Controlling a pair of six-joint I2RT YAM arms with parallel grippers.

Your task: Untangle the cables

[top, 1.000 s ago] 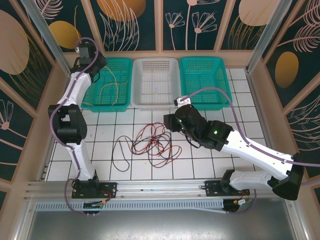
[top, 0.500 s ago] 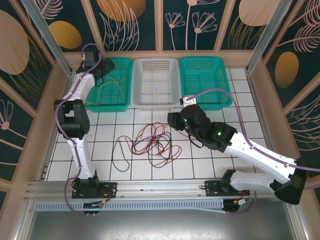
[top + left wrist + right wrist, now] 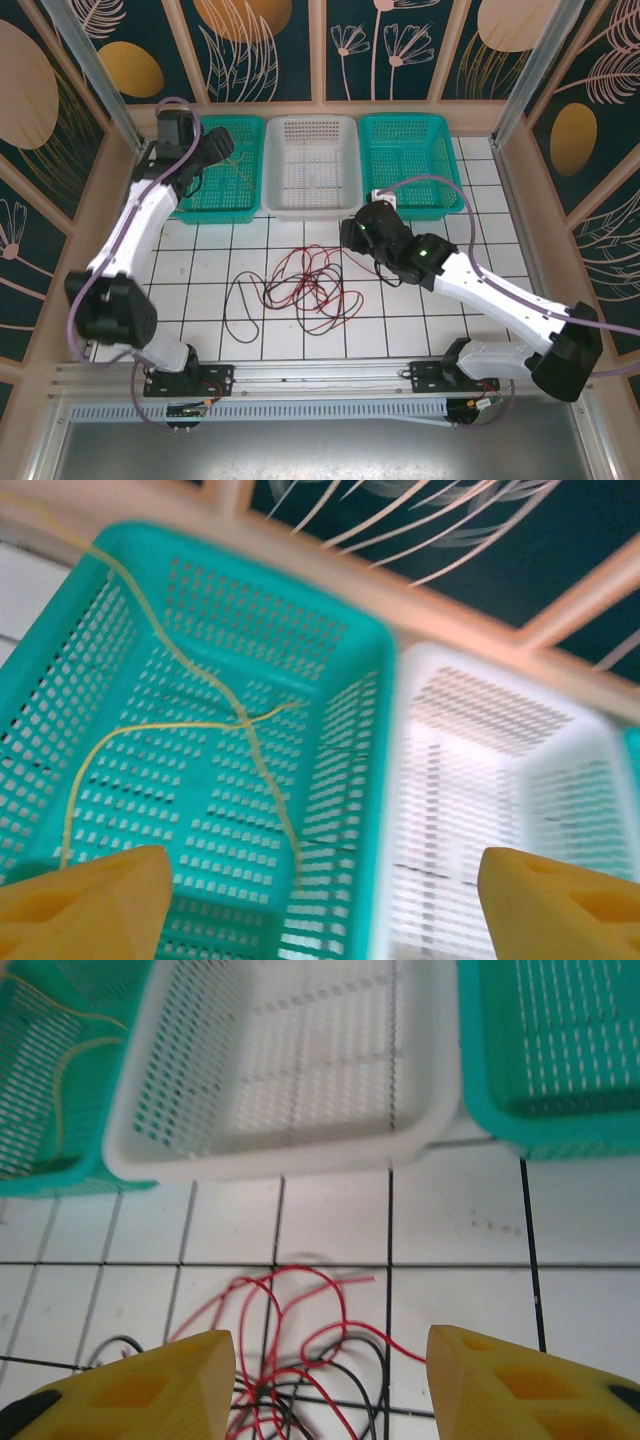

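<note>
The red and black cables [image 3: 305, 280] lie tangled on the white tiles, with a black loop [image 3: 240, 305] trailing off to the left. A yellow cable [image 3: 250, 730] lies loose in the left teal basket [image 3: 200, 213]. My left gripper [image 3: 222, 148] hovers over that basket, and in the left wrist view its jaws [image 3: 320, 905] stand wide open with nothing between them. My right gripper [image 3: 350, 232] hangs just behind the tangle. It is open too [image 3: 330, 1380], with red loops [image 3: 300, 1310] on the floor below the gap, untouched.
A white basket [image 3: 270, 165] stands between the left teal basket and a second teal basket [image 3: 400, 150] along the back wall. Patterned walls and a metal frame close in the tiled floor. Open tiles lie left and right of the tangle.
My left gripper has opened over the left teal basket, and that arm's elbow has swung down to the near left. The right gripper has edged a little toward the baskets.
</note>
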